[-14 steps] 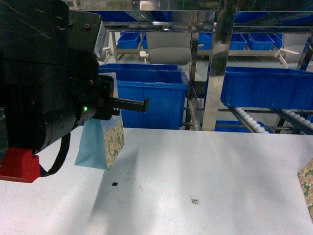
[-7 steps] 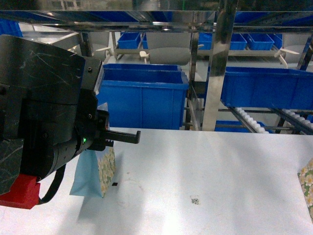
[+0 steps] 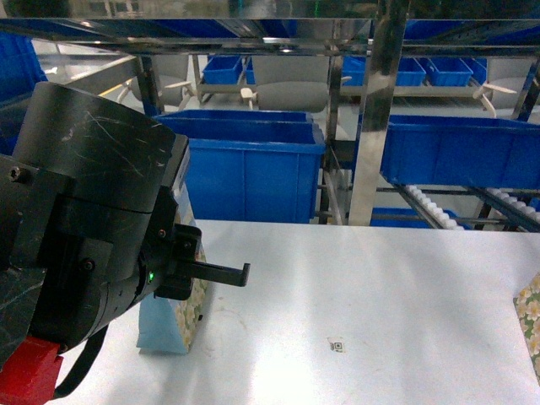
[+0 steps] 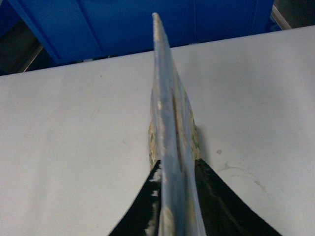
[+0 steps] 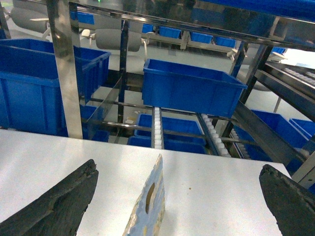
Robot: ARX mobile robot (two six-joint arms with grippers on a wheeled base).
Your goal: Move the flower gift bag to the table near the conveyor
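Letting go of the flower gift bag (image 3: 173, 325) at its top edge, the left gripper (image 4: 176, 216) has both black fingers (image 4: 142, 211) opening around the thin blue rim. In the head view the bag stands upright with its bottom on the table (image 3: 380, 295), around 8 o'clock from the table's middle, mostly hidden by the big black left arm. The QR sticker (image 3: 337, 344) sits near 6 o'clock, apart from the bag. The conveyor (image 3: 439, 207) with its white rollers runs up at 1 o'clock behind blue bins (image 3: 245, 164). The right gripper (image 5: 179, 206) hangs with jaws spread wide over a second floral bag (image 5: 149, 201), not touching it.
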